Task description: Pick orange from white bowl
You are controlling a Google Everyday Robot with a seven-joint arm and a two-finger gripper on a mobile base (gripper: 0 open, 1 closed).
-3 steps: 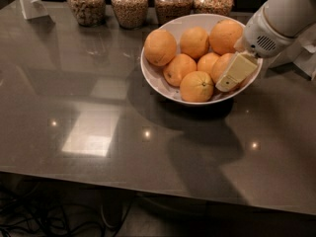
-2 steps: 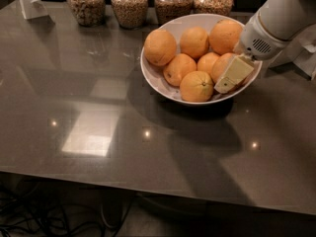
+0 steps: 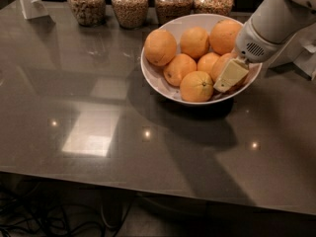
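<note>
The white bowl [image 3: 154, 78] stands on the dark table and holds several oranges. My gripper [image 3: 226, 78] reaches in from the right, over the bowl's right rim. Its cream-coloured tip lies against the front of a deep-orange orange [image 3: 219, 64] at the right side of the bowl, which it partly hides. A yellower orange [image 3: 196, 86] with a stem dot sits just left of the gripper. The white arm [image 3: 269, 26] covers the bowl's far right rim.
Several glass jars of grain [image 3: 130, 5] stand in a row behind the bowl. A white stand [image 3: 30, 1] is at the back left. The table's front edge [image 3: 148, 181] runs across the bottom, with cables on the floor below.
The gripper has shifted very slightly down and left at the right side of the bowl. The oranges and the bowl have not moved.
</note>
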